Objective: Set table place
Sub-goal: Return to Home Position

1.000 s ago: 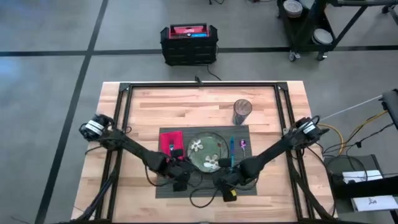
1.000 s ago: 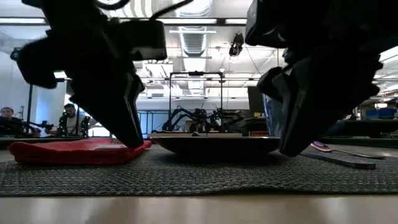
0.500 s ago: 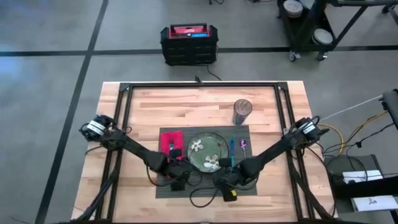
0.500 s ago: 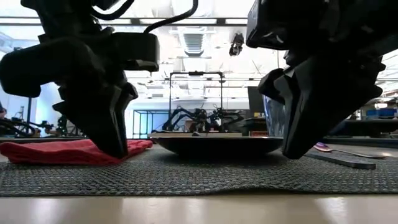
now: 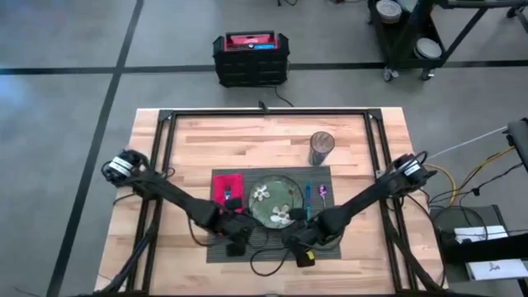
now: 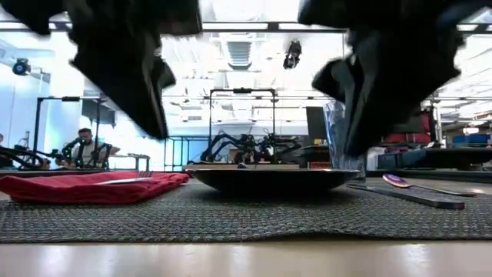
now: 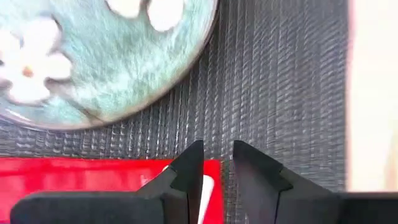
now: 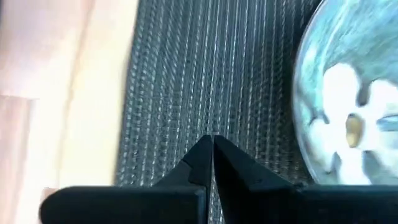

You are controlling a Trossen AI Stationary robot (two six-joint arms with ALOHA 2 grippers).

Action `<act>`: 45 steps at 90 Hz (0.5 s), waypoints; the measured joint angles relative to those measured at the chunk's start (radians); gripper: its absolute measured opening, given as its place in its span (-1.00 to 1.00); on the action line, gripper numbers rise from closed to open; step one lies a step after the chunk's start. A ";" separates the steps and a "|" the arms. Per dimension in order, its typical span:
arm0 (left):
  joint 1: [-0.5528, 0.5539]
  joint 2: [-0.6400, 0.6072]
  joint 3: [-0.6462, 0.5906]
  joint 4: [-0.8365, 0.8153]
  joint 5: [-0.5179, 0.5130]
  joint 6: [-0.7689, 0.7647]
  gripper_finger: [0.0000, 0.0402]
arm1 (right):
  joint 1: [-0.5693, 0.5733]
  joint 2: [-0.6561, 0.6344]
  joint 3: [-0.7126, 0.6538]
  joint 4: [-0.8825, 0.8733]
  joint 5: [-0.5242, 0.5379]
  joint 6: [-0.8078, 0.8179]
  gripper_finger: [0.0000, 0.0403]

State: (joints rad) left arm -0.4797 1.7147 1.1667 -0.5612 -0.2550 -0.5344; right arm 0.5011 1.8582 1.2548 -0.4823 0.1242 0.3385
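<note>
The table (image 5: 198, 140), a large rectangular light-wood butcher-block top with plank seams and a black metal rail frame, bears the placemat (image 5: 247, 176), a dark grey, finely ribbed rectangle lying flat and square to its edges, midway between the sides, toward the arms' edge.

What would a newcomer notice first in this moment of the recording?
The laid place toward the near side of the table: a green flowered plate centred on the dark grey placemat, a red napkin to its left, a cup by the mat's far right corner. Both dark arms reach in from the sides, the left claw and right claw hanging empty above the mat's near part.
</note>
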 joint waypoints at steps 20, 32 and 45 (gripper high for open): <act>-0.020 -0.174 -0.042 -0.053 -0.179 0.108 -0.63 | -0.043 -0.130 0.067 -0.061 0.022 -0.121 -0.99; 0.068 -0.318 -0.124 0.046 -0.197 0.225 -0.81 | -0.174 -0.236 0.051 -0.063 -0.050 -0.227 -1.00; 0.175 -0.506 -0.265 0.122 -0.128 0.296 -0.96 | -0.354 -0.352 0.004 -0.058 -0.223 -0.315 -1.00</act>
State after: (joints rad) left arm -0.3045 1.2082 0.9018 -0.4390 -0.3833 -0.2384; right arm 0.1468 1.5067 1.2584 -0.5400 -0.0991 0.0234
